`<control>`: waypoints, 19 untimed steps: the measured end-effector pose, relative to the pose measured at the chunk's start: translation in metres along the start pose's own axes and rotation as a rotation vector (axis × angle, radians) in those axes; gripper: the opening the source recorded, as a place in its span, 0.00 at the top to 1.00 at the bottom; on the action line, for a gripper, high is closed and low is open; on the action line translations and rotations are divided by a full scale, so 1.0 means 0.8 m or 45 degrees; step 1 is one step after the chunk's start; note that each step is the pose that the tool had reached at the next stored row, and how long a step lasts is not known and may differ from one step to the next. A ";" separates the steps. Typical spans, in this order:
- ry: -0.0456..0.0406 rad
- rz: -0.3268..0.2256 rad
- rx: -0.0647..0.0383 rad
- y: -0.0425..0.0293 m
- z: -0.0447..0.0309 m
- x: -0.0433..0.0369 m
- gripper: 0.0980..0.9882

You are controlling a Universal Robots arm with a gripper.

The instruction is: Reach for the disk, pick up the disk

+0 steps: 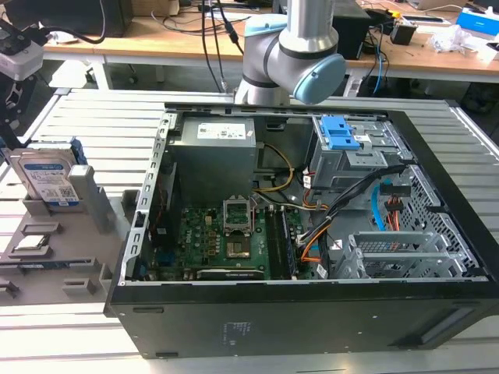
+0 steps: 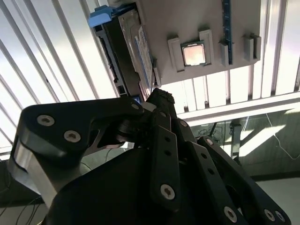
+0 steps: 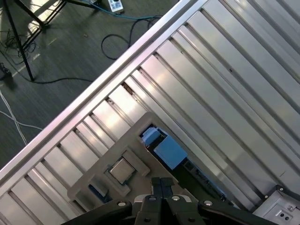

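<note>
The disk stands on edge in a slot of a grey holder at the exterior view's left, its white-and-blue label facing the camera. My gripper hangs above and slightly behind it, apart from it. In the second wrist view the disk appears edge-on with its blue bracket, just beyond the black fingertips. The first wrist view looks down on the disk's blue bracket, a short way past my gripper. The fingers are shut together with nothing between them.
An open computer case fills the middle of the exterior view, and the arm's elbow rises behind it. The holder carries a processor chip beside the disk. Everything sits on a slatted metal table, whose edge borders a floor with cables.
</note>
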State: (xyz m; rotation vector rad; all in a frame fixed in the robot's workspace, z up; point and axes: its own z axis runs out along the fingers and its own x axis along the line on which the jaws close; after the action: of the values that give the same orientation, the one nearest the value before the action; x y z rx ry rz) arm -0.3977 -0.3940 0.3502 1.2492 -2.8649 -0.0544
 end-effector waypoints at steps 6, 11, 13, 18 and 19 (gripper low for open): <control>0.003 -0.067 0.000 0.0000 0.0000 0.000 0.99; 0.006 -0.145 0.000 0.0000 0.0000 0.000 0.99; 0.007 -0.173 0.000 0.0000 0.0000 0.000 0.99; 0.009 -0.238 0.000 0.0000 0.0000 0.000 0.99; 0.010 -0.249 0.000 0.0000 0.0000 0.000 0.99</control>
State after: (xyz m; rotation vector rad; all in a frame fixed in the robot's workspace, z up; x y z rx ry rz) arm -0.3977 -0.3940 0.3502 1.5217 -2.7262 -0.0517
